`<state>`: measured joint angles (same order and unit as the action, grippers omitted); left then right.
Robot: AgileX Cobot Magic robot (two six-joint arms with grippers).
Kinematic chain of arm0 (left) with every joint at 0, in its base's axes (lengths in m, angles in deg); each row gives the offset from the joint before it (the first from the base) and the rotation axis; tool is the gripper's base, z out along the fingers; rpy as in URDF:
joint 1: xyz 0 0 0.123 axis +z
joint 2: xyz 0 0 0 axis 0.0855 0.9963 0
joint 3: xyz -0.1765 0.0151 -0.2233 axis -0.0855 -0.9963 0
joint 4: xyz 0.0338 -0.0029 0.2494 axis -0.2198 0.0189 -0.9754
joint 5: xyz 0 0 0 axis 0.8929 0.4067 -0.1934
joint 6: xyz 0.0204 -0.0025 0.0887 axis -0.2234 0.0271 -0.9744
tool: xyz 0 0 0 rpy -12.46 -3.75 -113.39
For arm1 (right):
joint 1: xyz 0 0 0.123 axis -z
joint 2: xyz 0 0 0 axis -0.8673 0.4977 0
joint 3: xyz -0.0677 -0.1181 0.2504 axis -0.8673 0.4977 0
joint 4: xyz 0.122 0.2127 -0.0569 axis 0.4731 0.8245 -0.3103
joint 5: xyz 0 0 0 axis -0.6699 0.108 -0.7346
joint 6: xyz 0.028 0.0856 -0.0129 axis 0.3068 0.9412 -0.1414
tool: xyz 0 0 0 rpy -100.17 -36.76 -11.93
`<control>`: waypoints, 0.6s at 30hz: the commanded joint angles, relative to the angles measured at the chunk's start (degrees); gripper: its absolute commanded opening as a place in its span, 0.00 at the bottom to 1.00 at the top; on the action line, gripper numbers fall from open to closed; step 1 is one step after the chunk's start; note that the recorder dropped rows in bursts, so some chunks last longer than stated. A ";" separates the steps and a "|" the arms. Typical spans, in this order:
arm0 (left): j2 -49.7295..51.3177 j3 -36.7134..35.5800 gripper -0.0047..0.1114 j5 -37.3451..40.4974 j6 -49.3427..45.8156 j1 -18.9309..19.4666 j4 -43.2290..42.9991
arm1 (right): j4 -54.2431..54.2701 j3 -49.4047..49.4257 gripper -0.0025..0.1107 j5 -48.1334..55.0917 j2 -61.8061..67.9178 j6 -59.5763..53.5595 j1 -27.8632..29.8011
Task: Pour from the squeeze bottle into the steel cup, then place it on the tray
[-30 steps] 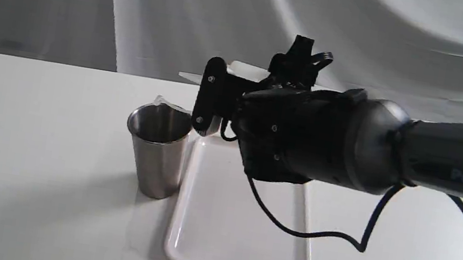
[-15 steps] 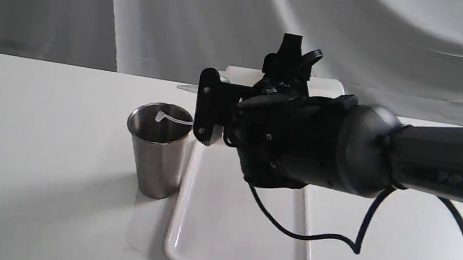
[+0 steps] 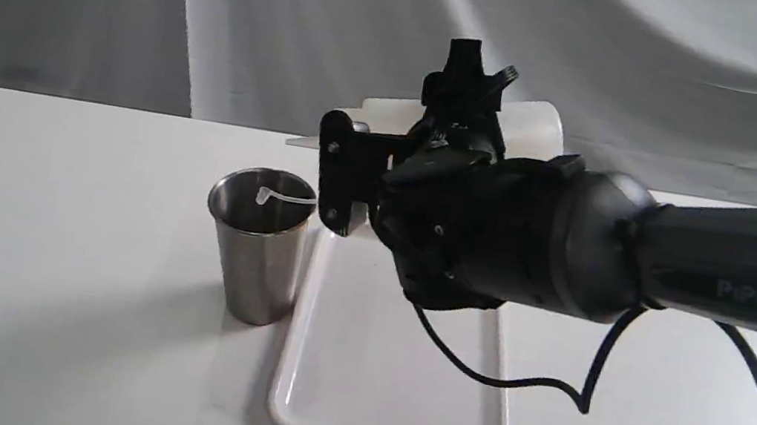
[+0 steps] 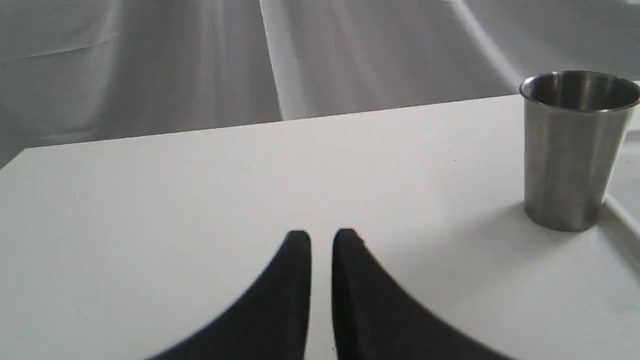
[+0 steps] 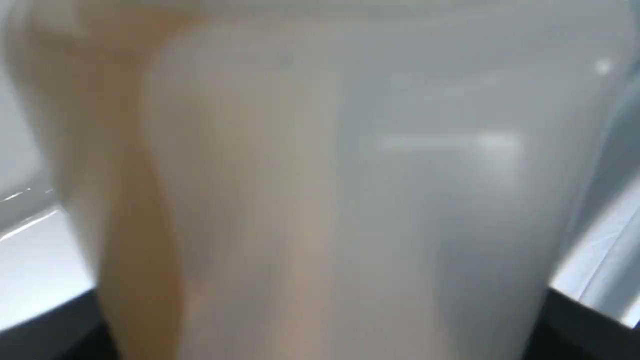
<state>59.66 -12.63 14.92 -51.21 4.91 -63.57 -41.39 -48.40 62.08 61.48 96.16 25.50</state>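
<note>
My right gripper [image 3: 356,164] is shut on the squeeze bottle [image 3: 537,127], which lies tilted close to level above the far end of the tray [image 3: 391,379]. Its nozzle end points left toward the steel cup [image 3: 258,247]. The tethered tip [image 3: 267,194] hangs over the cup's mouth. In the right wrist view the translucent bottle [image 5: 320,190] fills the picture, with amber liquid along one side. The cup stands upright on the table, touching the tray's left rim. My left gripper [image 4: 321,240] is shut and holds nothing, high over bare table, well apart from the cup [image 4: 572,150].
A white table [image 3: 51,194] carries everything, with grey cloth hanging behind it. The right arm's black cable [image 3: 518,380] loops down over the tray's right side. The tray's rim [image 4: 622,212] shows just beyond the cup in the left wrist view.
The right wrist has risen and turned, lifting the bottle's base end. The tethered tip, earlier at the cup's far rim, now hangs over the cup's mouth.
</note>
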 commanded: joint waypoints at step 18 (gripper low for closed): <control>-0.28 -0.25 0.11 -0.41 0.10 -0.22 -0.14 | -4.48 -5.49 0.02 5.20 3.25 -4.56 -1.35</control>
<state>59.66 -12.63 14.92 -51.21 4.91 -63.57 -43.24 -53.18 65.72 65.52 92.37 24.19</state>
